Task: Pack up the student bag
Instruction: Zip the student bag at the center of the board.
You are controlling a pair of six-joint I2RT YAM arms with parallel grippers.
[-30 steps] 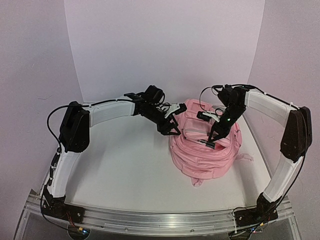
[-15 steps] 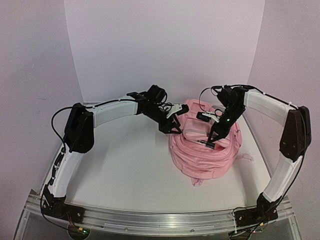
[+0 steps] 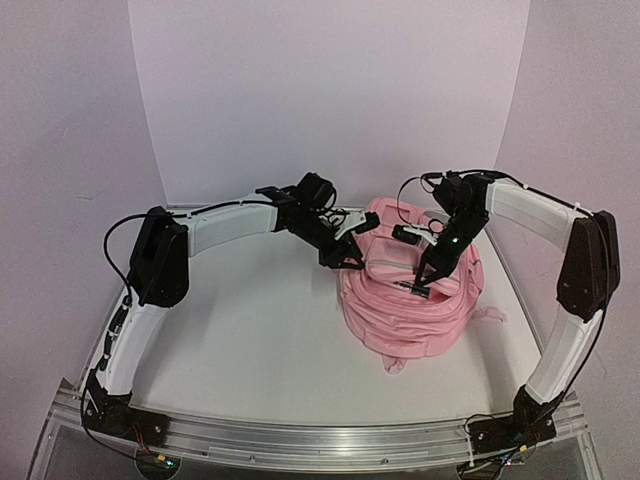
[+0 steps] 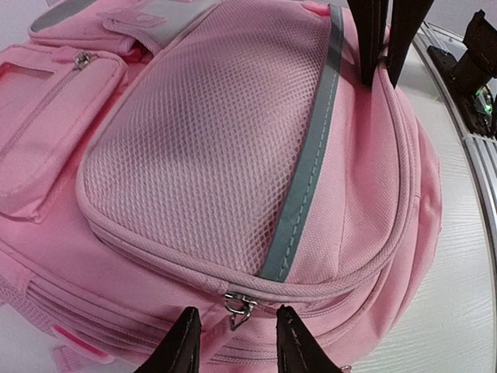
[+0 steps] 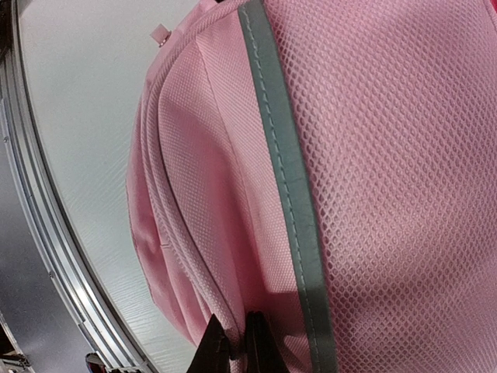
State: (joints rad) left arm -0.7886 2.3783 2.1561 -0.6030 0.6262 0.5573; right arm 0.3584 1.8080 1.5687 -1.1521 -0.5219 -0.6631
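Closer, narrower: left gripper (image 4: 233, 342) with jaws part-open astride zipper pull (image 4: 239, 305) | right gripper (image 5: 233, 342) pinched bag (image 3: 420, 320) seam — likely steadying it for zipping shut

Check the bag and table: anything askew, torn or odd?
Nothing stands out. The student bag lies flat on the table, front pocket's zip open, fabric intact; only a strap end trails out toward the right arm's side.
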